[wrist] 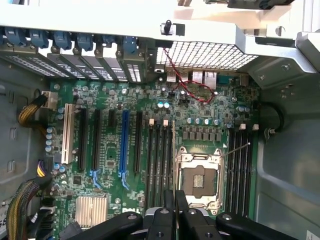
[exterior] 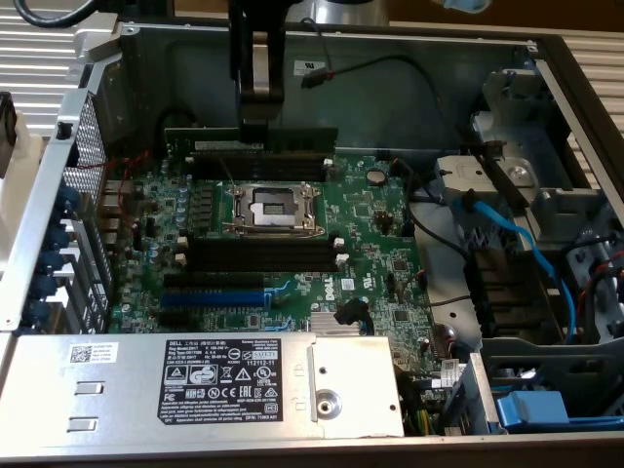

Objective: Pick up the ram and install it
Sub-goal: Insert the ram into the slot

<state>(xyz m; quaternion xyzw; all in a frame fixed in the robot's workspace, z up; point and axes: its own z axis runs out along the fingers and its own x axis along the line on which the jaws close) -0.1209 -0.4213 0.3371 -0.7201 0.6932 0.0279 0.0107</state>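
Note:
The ram [exterior: 292,142] is a long dark green stick, held level and on edge above the motherboard [exterior: 370,244]. My gripper [exterior: 255,115] comes down from above and is shut on the stick's middle. In the exterior view the ram lines up with the black memory slots [exterior: 258,168] behind the CPU socket [exterior: 273,207], parallel to them and not seated. In the wrist view my gripper [wrist: 175,212] pinches the ram's thin edge [wrist: 173,150], which runs between the CPU socket [wrist: 199,180] and one bank of black slots [wrist: 157,160]. The other bank [wrist: 240,170] lies empty.
A second bank of black slots [exterior: 263,255] and a blue slot [exterior: 213,295] lie in front of the socket. The grey power supply [exterior: 214,385] fills the near edge. Drive bays with blue cables [exterior: 526,253] stand at the exterior view's right; the rear wall [exterior: 390,58] stands close behind the gripper.

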